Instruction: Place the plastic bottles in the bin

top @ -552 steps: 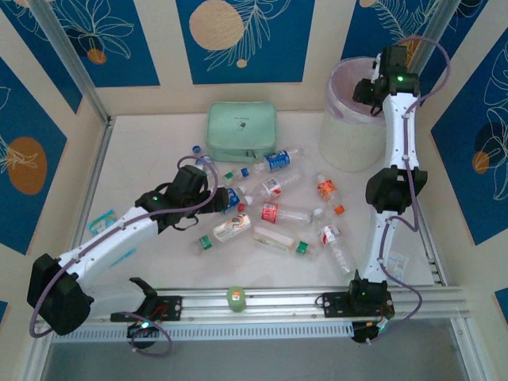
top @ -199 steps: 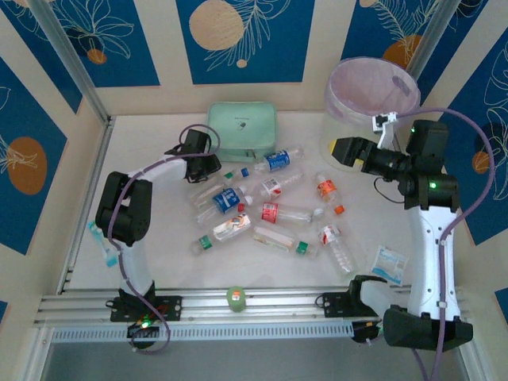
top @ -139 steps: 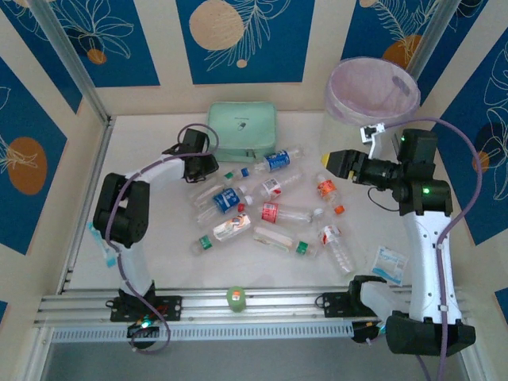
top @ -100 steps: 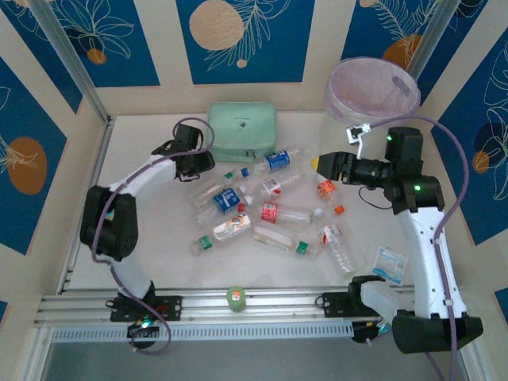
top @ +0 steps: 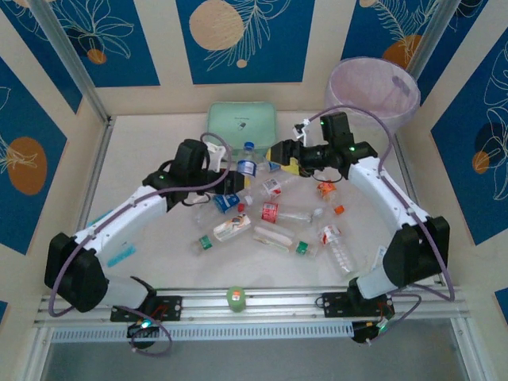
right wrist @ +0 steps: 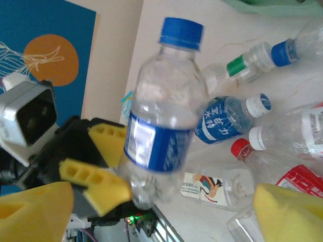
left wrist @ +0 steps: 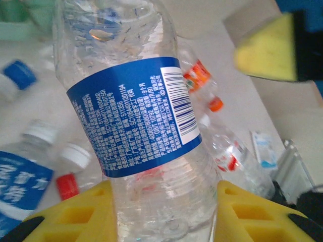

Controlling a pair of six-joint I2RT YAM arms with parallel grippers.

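My left gripper (left wrist: 164,201) is shut on the lower body of a clear plastic bottle (left wrist: 136,111) with a blue label and blue cap. It holds the bottle (top: 247,163) upright above the table's middle. The right gripper (top: 281,156) is open just right of this bottle, jaws wide, not touching it. In the right wrist view the bottle (right wrist: 161,121) stands between the spread yellow fingers (right wrist: 288,212), gripped below by the left gripper's pads (right wrist: 101,171). Several more plastic bottles (top: 274,213) lie scattered on the table. The bin (top: 371,94) stands at the far right corner.
A mint green case (top: 242,125) lies at the back, behind the held bottle. A bottle with an orange cap (top: 339,210) lies among the others. A small green object (top: 236,297) rests on the front rail. A blue packet (top: 119,258) lies under the left arm.
My left gripper has swung right from beside the green case and now holds the blue-labelled bottle upright. The right gripper has moved left from the bin side, and its jaws have opened wide.
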